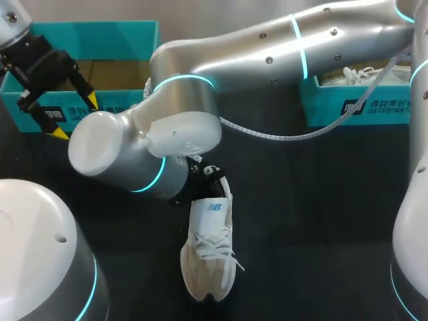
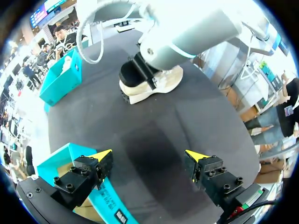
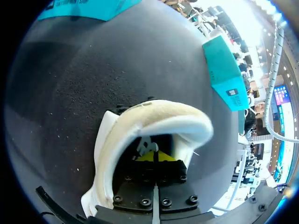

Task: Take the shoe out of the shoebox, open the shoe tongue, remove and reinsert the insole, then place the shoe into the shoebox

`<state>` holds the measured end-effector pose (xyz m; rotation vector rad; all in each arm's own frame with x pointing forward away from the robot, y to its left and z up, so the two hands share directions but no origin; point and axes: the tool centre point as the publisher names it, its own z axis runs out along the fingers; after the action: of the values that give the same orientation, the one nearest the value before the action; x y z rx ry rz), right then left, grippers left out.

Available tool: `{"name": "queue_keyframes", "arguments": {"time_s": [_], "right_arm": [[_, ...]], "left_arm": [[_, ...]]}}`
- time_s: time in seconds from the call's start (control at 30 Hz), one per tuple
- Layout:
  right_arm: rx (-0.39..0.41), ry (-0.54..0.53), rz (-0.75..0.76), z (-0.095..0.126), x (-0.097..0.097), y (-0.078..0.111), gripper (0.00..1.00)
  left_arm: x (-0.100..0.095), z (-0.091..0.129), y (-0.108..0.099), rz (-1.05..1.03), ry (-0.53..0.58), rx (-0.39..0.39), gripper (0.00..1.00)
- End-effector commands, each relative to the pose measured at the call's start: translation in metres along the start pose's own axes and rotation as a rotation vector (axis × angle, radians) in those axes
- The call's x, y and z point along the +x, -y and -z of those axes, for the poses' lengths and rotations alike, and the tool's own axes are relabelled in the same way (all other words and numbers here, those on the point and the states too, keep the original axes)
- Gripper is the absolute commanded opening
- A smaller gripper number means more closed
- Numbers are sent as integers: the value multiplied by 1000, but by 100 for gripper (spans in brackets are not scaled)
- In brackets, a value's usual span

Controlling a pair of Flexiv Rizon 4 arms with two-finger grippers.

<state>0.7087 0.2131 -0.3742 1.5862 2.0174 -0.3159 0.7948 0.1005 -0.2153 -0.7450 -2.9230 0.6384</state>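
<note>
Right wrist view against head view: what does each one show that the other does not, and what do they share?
Only the right wrist view clearly shows the right gripper's fingers together inside the opening of the shoe. Only the head view shows the laces and the open left gripper by a shoebox. Both show the white shoe on the black table.

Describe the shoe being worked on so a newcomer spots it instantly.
On the black table, near its front middle, lies a white shoe, with the right tool inside its heel opening. The only other white shoe sits inside the teal box at far right.
</note>
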Motion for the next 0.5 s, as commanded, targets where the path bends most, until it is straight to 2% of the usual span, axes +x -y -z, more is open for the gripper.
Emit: {"name": "queue_keyframes", "arguments": {"time_s": [0.03, 0.2, 0.33, 0.5], "right_arm": [[-58, 41, -418, 28, -5, 11, 0], [-75, 56, -418, 32, -8, 12, 0], [-72, 70, -425, 23, -10, 12, 0], [-31, 106, -423, 7, -10, 11, 0]], "left_arm": [[1, 1, 0, 0, -1, -3, 100], [1, 1, 0, 0, -1, -3, 100], [1, 1, 0, 0, -1, -3, 100], [1, 1, 0, 0, -1, -3, 100]]}}
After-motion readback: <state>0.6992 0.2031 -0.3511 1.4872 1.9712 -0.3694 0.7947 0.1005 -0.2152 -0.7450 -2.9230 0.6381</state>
